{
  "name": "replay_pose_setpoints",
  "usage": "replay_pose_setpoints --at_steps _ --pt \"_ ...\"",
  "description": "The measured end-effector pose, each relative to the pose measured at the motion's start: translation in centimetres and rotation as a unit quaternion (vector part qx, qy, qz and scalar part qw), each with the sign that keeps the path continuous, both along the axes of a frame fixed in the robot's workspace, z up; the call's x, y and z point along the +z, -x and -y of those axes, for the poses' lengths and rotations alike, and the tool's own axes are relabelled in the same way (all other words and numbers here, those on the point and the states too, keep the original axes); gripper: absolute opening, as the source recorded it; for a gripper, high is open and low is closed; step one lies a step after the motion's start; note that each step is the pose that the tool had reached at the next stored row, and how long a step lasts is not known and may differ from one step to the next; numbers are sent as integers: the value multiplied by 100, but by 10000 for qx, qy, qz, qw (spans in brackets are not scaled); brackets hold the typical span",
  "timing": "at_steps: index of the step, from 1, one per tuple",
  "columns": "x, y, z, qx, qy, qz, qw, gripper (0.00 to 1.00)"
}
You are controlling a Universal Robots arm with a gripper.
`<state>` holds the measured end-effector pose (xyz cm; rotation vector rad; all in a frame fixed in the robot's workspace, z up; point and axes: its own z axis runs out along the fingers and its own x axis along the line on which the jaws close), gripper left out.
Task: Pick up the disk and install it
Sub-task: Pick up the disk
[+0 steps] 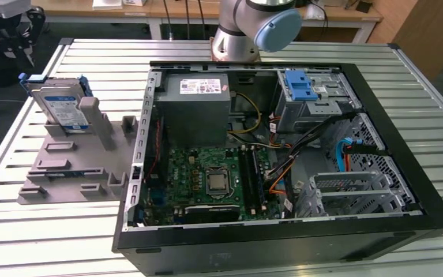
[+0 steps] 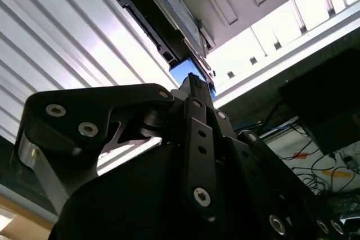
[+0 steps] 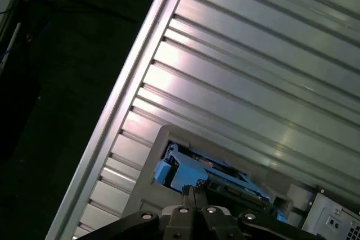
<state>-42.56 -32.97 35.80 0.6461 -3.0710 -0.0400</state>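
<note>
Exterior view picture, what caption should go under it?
Disk standing upright in a grey holder beside the open computer case on a slatted table.

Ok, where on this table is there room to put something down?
Bare slats: the table corner below the grey fixture holding the disk in the exterior view, and the strip on the exterior view's right of the computer case. Crowded: inside the case, and the thin gap between fixture and case.

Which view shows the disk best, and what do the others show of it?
The exterior view: the disk stands upright in a grey holder, label visible. The second wrist view shows its side edge; the first wrist view, its blue bracket.
</note>
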Motion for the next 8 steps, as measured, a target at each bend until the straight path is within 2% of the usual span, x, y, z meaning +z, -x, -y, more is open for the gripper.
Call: replay_pose_setpoints --at_steps 4,8 --pt "-3 0 0 347 21 0 9994 11" --pt "-7 0 0 702 41 0 9975 11"
